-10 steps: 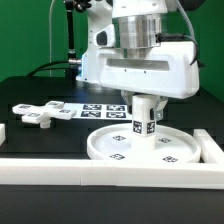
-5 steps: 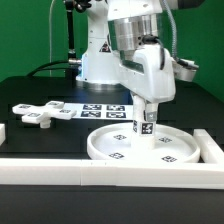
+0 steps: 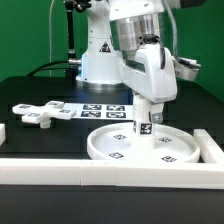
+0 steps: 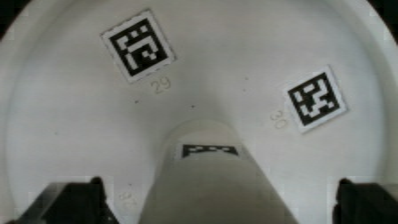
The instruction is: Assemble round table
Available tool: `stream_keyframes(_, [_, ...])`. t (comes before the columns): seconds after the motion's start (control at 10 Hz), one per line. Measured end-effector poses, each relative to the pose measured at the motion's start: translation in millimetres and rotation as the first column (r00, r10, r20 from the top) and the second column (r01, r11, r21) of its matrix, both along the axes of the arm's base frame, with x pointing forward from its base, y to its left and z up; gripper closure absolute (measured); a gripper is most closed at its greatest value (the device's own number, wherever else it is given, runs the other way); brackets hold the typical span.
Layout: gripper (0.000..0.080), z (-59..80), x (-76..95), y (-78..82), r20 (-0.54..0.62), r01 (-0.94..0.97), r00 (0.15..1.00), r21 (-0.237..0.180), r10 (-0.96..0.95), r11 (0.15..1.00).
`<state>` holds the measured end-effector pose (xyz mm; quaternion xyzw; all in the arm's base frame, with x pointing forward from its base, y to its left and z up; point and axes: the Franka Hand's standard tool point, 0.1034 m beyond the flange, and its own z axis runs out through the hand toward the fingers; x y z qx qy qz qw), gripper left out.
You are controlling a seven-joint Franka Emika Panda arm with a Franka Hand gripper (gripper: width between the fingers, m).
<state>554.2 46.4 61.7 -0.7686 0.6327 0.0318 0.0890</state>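
Note:
The round disc top (image 3: 108,151) lies flat on the black table, rim up. The short cylindrical leg (image 3: 144,128) stands upright at its middle. My gripper (image 3: 146,111) is straight above, its fingers down on either side of the leg's upper end. In the wrist view the leg (image 4: 217,165) runs up between the two dark fingers (image 4: 80,205), with a clear gap on each side, so the gripper (image 4: 221,206) is open. The disc's inner face (image 4: 231,60) with two markers fills the background. The flat cross-shaped base (image 3: 44,113) lies at the exterior view's left.
The marker board (image 3: 104,110) lies behind the disc. White border bars run along the front (image 3: 100,171) and the exterior view's right (image 3: 212,146). The arm's white base (image 3: 98,62) stands at the back.
The hand has turned about its vertical axis over the leg, from broadside to edge-on. The leg and disc have stayed in place.

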Motion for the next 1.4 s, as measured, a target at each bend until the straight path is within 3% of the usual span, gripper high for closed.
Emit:
stream_keyframes(0.5, [0.0151,0.0,0.0,-1.1,0.067,-0.408,0.91,-0.044,0.41,0.912])
stream_keyframes(0.8, [0.0151,4.2,3.8,-3.7,0.087,-0.73,0.666,-0.129,0.741,0.671])
stream_keyframes(1.1, [0.0151,6.2,3.6,-5.0,0.086,-0.867,0.453,-0.188,0.887,0.461])
stream_keyframes(1.2, [0.0151,5.2,3.3,-4.8,0.084,-0.876,0.436,-0.189,0.896,0.444])
stream_keyframes(1.4, [0.0151,4.4,3.1,-5.8,0.079,-0.93,0.292,-0.21,0.953,0.302])
